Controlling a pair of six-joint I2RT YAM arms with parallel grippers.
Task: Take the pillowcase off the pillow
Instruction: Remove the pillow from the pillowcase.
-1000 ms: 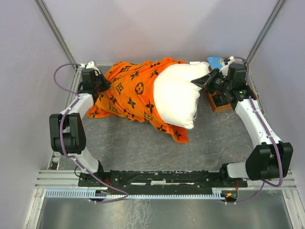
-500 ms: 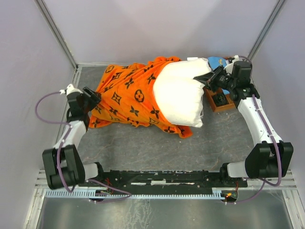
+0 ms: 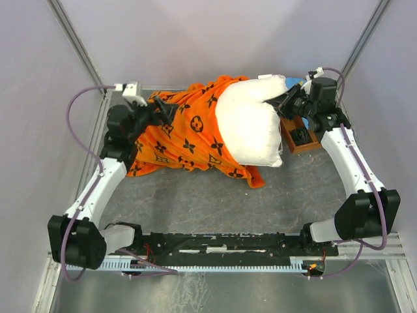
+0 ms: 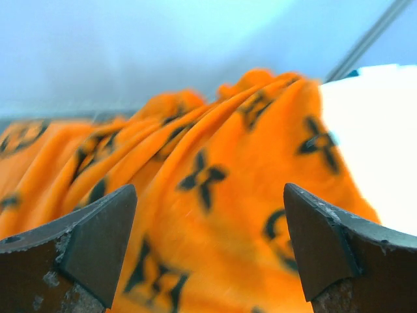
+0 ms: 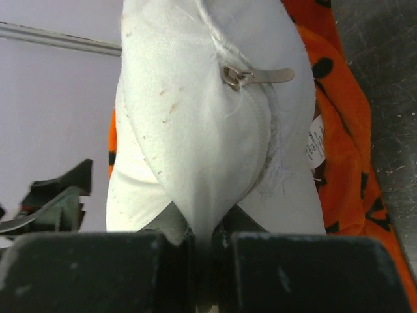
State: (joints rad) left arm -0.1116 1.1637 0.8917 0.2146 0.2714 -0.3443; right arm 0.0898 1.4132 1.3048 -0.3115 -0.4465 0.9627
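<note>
The orange pillowcase (image 3: 186, 134) with black motifs lies bunched across the left and middle of the table, still covering the left end of the white pillow (image 3: 251, 127). My left gripper (image 3: 161, 109) is open at the pillowcase's far left folds. In the left wrist view its fingers (image 4: 98, 241) stand wide apart with orange fabric (image 4: 215, 169) just beyond them, not pinched. My right gripper (image 3: 285, 104) is shut on the pillow's bare right corner. The right wrist view shows white fabric (image 5: 195, 117) squeezed between the closed jaws (image 5: 207, 228), with a zipper pull (image 5: 257, 77) above.
A brown wooden box (image 3: 301, 138) lies under the right wrist, and a small light-blue cloth (image 3: 294, 83) sits at the back right corner. Grey walls and slanted frame posts (image 3: 75, 42) close in the back and sides.
The left gripper tugged the pillowcase edge left and toward the near side, then opened, let it go and moved back up to the far left folds. The right gripper kept its hold on the pillow.
</note>
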